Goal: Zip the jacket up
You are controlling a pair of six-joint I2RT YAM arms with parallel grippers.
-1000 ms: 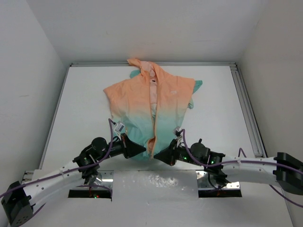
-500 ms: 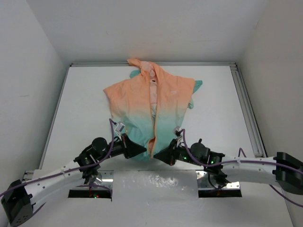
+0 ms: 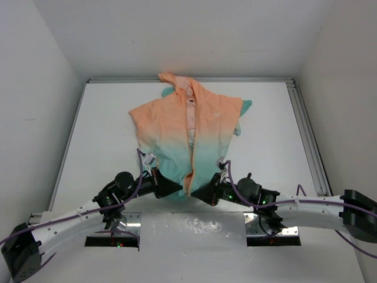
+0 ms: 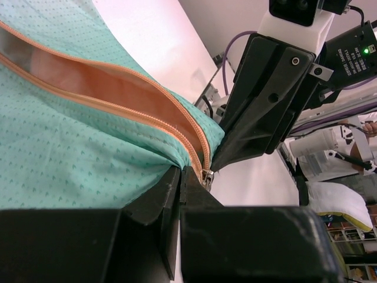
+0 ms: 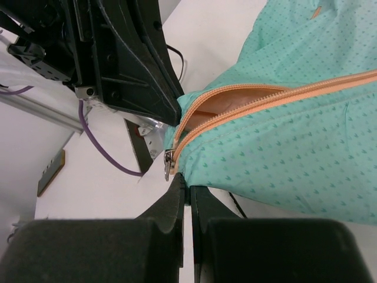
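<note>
Desk: flat white desk (image 3: 100, 130), stretching beyond the left pincer (image 3: 179, 188) and right pincer (image 3: 194, 194).
Walls: plain white panels (image 3: 177, 35) on three sides.
Rail: grey metal strip (image 3: 306, 135), right of the right pincer.
Light: even, soft.

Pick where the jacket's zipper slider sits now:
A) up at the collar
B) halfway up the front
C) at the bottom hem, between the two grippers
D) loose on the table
C: the zipper slider hangs at the teal bottom hem of the jacket, between the tips of the left gripper and the right gripper, with the zipper parted above it.
</note>
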